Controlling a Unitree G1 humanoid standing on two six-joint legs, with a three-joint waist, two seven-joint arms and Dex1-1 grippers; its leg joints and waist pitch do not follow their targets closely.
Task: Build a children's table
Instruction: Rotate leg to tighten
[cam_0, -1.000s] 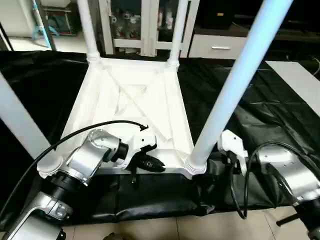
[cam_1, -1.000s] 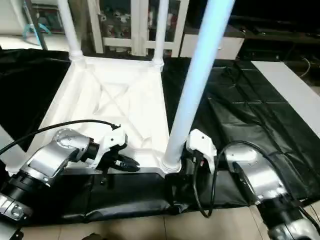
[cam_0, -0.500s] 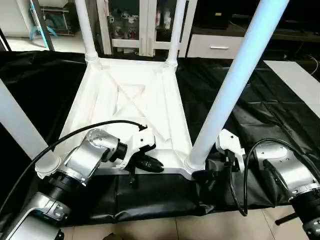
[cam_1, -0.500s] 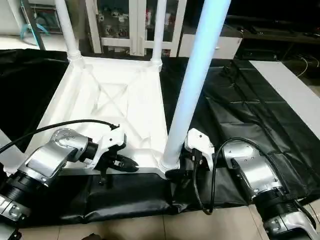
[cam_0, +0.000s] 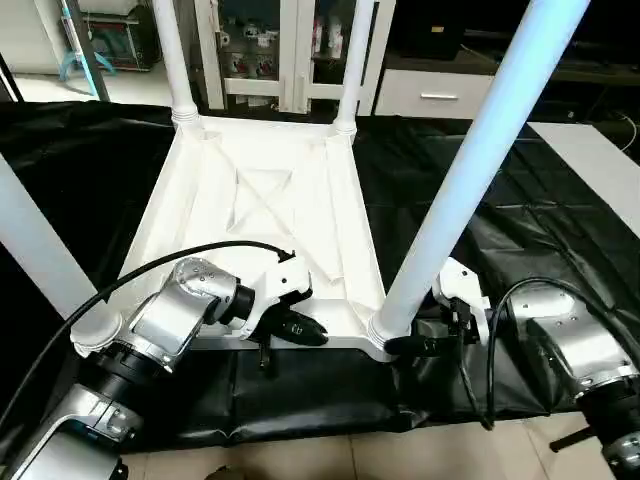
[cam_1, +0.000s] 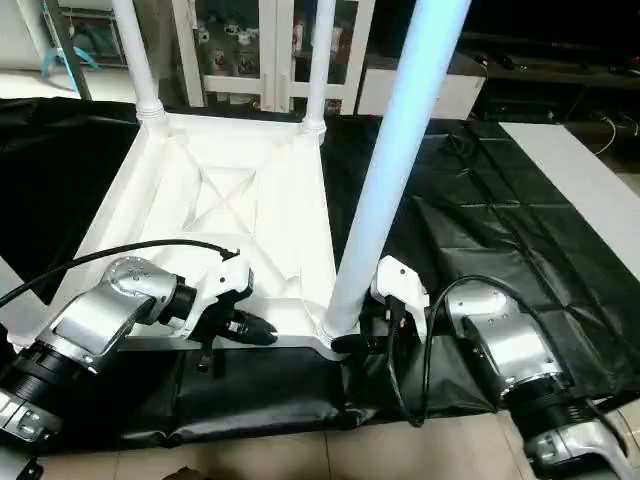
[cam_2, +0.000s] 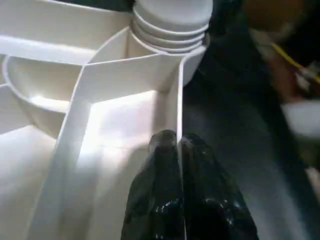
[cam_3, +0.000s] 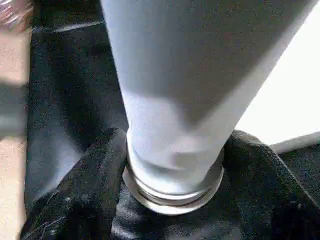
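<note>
The children's table (cam_0: 260, 200) lies upside down on the black cloth, its X-ribbed underside up and four white legs standing upright. My left gripper (cam_0: 312, 331) is at the near edge, shut on the thin rim wall (cam_2: 180, 100) beside the corner socket. My right gripper (cam_0: 408, 346) reaches in from the right, low at the foot of the near right leg (cam_0: 470, 170). In the right wrist view its black fingers (cam_3: 95, 185) press against both sides of the leg's base collar (cam_3: 172, 192). The near left leg (cam_0: 35, 250) rises past my left forearm.
The black-cloth work table (cam_0: 520, 230) spreads to the right and left of the white top. A white panel (cam_0: 600, 160) lies at the far right. White cabinets (cam_0: 290, 50) stand behind. The cloth's front edge hangs over a tiled floor (cam_0: 330, 455).
My right gripper's fingers have closed in around the base of the near right leg. The left gripper holds the same spot on the rim.
</note>
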